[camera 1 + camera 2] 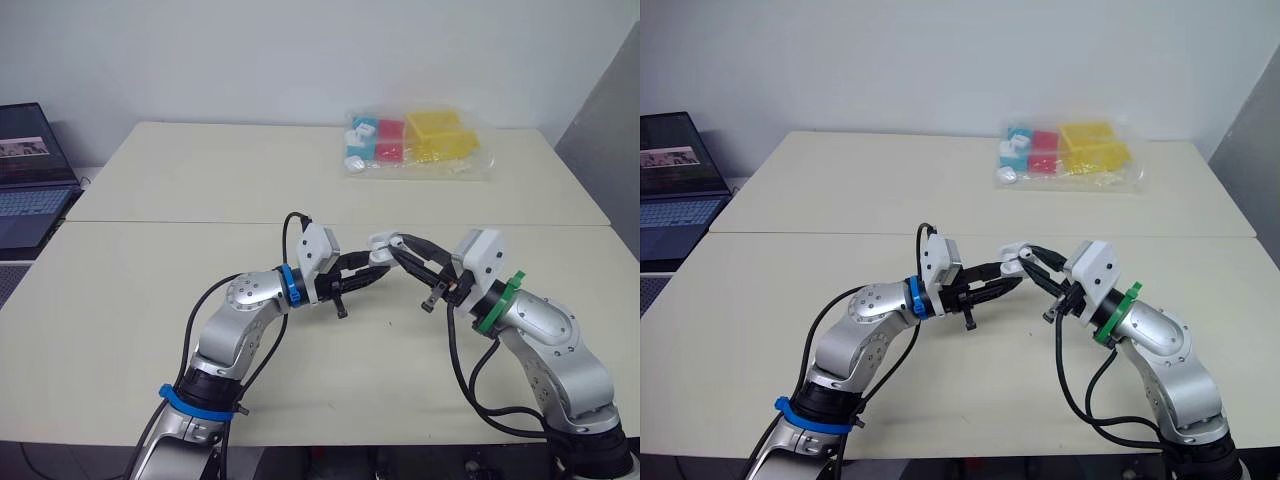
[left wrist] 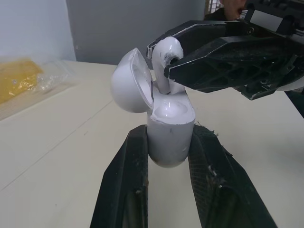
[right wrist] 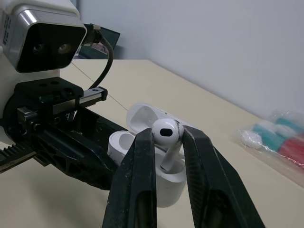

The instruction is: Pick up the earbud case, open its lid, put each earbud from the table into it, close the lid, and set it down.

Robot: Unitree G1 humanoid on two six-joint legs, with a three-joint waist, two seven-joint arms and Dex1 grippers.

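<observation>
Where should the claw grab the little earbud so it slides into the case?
Grab the earbud by its round head, one finger on each side, coming from the side. The thin stem then hangs free and points down into the open earbud case, which is how the right claw holds it now.

2 beige tables (image 1: 200,180) (pushed together), pale wall (image 1: 250,50).

1. You see the earbud case (image 2: 170,137) in smooth, glossy white plastic, scuffed at its rim.
2. The earbud (image 3: 165,132) shows you the same gloss.
3. The left gripper (image 2: 169,132) and right gripper (image 3: 166,133) are matt black plastic.
4. The table (image 1: 150,200) has a matt, smooth top.
</observation>
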